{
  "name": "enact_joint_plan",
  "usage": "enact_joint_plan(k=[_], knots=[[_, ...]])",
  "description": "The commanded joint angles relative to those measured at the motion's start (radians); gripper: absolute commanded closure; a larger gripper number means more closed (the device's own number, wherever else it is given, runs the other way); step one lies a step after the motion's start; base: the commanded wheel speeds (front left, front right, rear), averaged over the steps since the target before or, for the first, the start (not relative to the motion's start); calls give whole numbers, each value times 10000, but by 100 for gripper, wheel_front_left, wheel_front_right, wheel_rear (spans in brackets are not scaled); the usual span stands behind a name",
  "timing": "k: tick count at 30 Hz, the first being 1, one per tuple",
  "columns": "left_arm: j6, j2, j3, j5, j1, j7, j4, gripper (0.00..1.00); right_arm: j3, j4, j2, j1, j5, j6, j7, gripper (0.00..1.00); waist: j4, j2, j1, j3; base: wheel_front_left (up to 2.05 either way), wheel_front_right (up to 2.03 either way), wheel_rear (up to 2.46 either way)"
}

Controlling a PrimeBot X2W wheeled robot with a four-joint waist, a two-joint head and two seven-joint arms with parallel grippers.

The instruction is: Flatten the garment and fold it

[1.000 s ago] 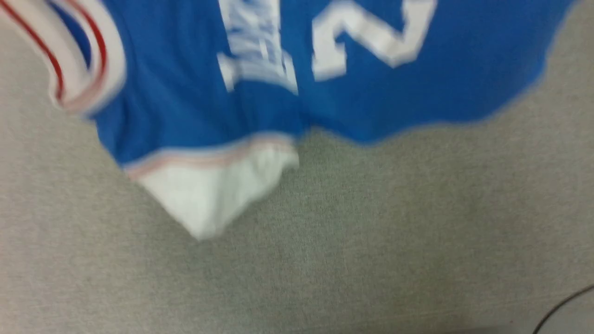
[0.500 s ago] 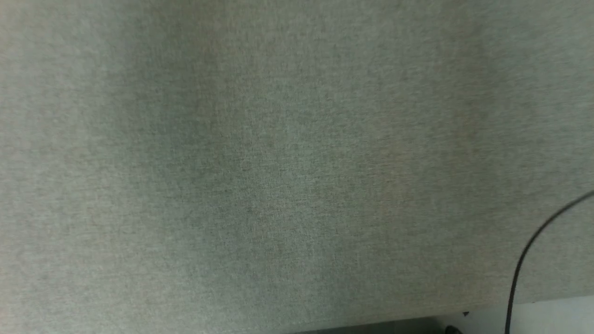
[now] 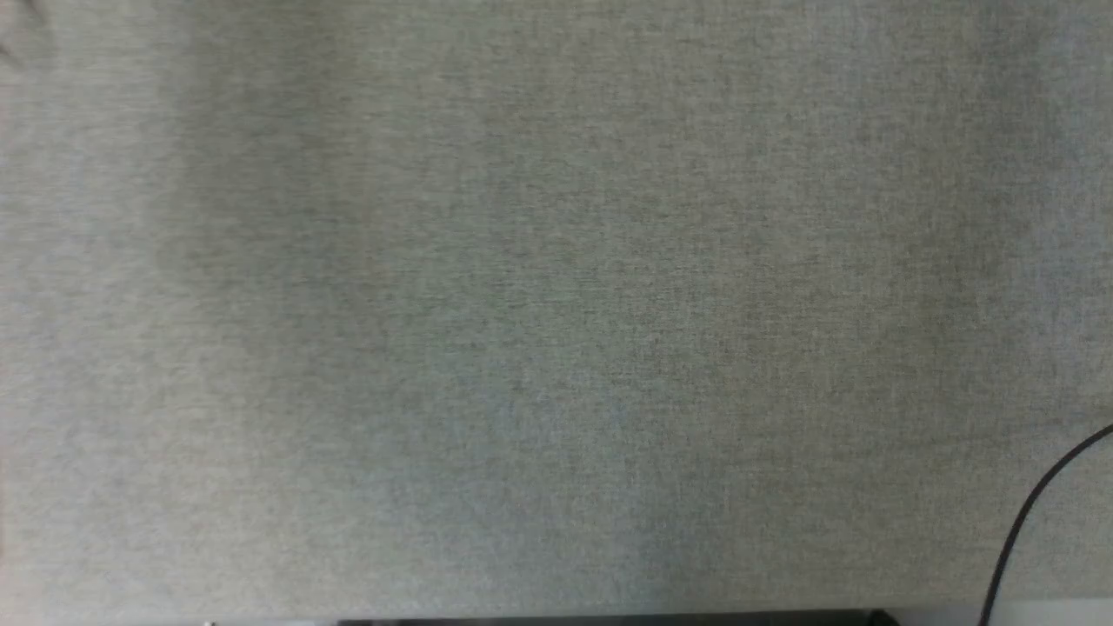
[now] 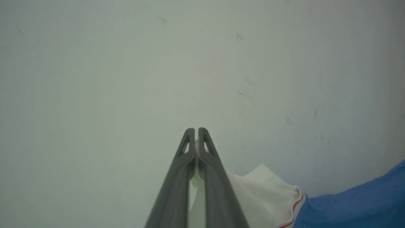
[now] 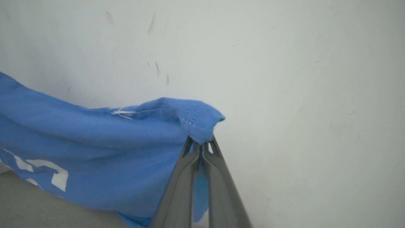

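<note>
My left gripper was closed tight on the white sleeve of the garment, with pale cloth showing between its dark fingers at bottom centre of the frame; my right gripper was closed tight on a stitched blue hem corner at frame centre; from there the blue body sagged toward the lower left, white print showing, near the grey cloth surface. Both pairs of fingers pointed up-frame at a pale, scuffed wall; I judged both arms raised, the shirt slung between them. I judged it light, limp and not slippery; it would droop and crease wherever unsupported; the sleeve and hem corners suited spreading it flat.
</note>
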Motion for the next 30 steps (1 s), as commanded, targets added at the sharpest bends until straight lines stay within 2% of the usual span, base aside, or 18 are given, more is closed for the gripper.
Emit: enact_joint_plan(k=[1,6,10,15,17,18,25,30], knots=[[-85,-35,-124,-25,707,-47,-127,100,119,65,94,465,56,-21,-142,100,156,0,-2,-577,0,0,0],[-8,55,-542,-312,3869,116,-581,100,849,19,193,2525,251,-21,-380,100,335,0,-2,-1850,0,0,0],[97,482,-820,-727,6358,1047,-1199,100,1465,-231,76,4253,568,-21,-421,100,419,0,-2,-2972,0,0,0],[292,1385,-1104,-1319,9131,2697,-2480,100,2545,-739,-466,6244,1157,-21,-429,100,563,0,-2,-4149,0,0,0],[457,1810,-964,-1631,10066,3041,-3135,100,2953,-967,-687,6938,1696,-21,-202,100,611,0,-2,-4491,0,0,0],[457,1810,-964,-1631,10066,3041,-3135,100,2953,-967,-687,6938,1696,-21,-202,100,611,0,-2,-4491,0,0,0],[938,3062,-794,-2795,13101,4556,-5332,100,3606,-1944,-1586,8841,3001,-21,604,100,699,0,-2,-5544,0,0,0],[1376,3328,-890,-3515,14654,5305,-6622,100,3675,-2591,-2167,10250,3649,-21,1324,100,735,0,-2,-6155,0,0,0]])
